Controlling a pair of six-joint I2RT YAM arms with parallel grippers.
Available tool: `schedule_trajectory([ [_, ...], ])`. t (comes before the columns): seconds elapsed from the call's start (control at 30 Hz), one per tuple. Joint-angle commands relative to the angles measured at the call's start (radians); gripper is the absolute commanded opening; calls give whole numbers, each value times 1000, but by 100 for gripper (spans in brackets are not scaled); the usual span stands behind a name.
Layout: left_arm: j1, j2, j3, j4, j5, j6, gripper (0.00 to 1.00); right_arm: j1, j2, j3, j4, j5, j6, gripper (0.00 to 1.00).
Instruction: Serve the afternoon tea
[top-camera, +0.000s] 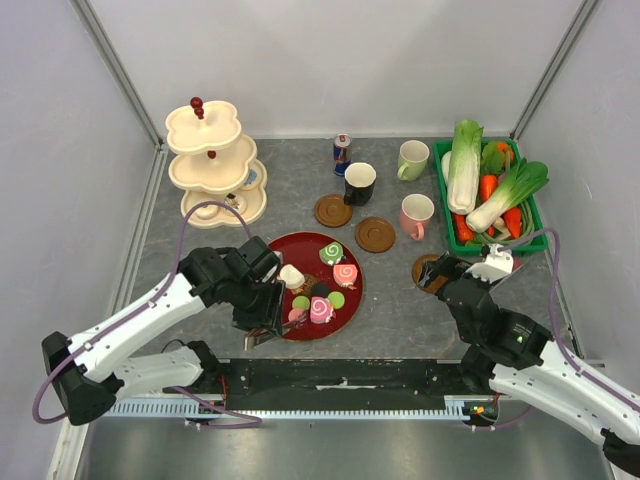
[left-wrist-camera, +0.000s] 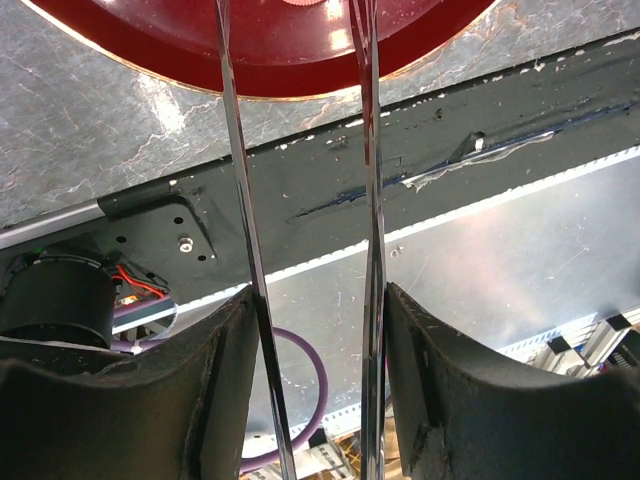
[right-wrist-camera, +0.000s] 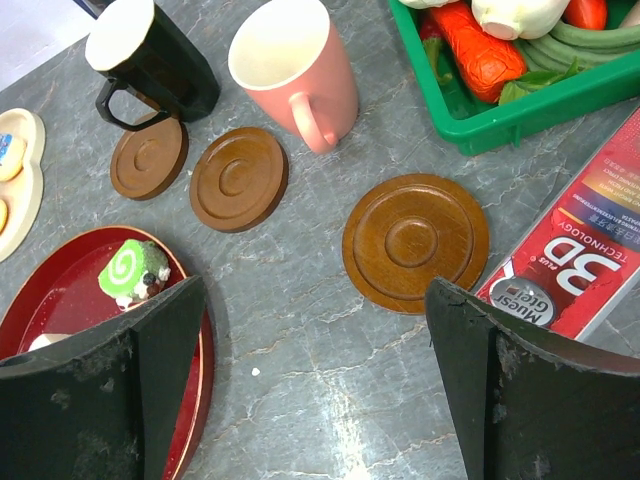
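Grey marbled tabletop (top-camera: 400, 320), white walls (top-camera: 350, 60). Clamping metal tongs (left-wrist-camera: 235, 150) in left gripper (left-wrist-camera: 318, 340), tips at near rim of red plate (top-camera: 303, 250), prob. to lift pastries (top-camera: 321, 310) on it w/o squashing. Holding right gripper (right-wrist-camera: 315, 300) wide open, empty, over coaster (right-wrist-camera: 415, 243) right of plate, likely for mugs (top-camera: 416, 214) beyond plate, to right.

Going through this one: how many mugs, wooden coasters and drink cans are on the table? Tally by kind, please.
Mugs: 3 (black mug, pale green mug, pink mug)
Wooden coasters: 3
Drink can: 1
Total: 7
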Motion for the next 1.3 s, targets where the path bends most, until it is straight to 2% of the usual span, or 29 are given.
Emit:
schedule_trajectory([
  [0.0, -31, 19, 42, 14, -20, -50, 57, 0, -15, -7, -3, 26, 21, 98],
  [0.47, -138, 115, 124, -82, -133, -102, 52, -1, -29, -7, -3, 39, 15, 98],
  [0.87, -142, 139, 121, -36, -120, -88, 52, 0, -34, -9, -1, 44, 10, 98],
  [1.27, -142, 119, 144, -81, -129, -109, 44, 0, -38, -12, -3, 49, 12, 98],
])
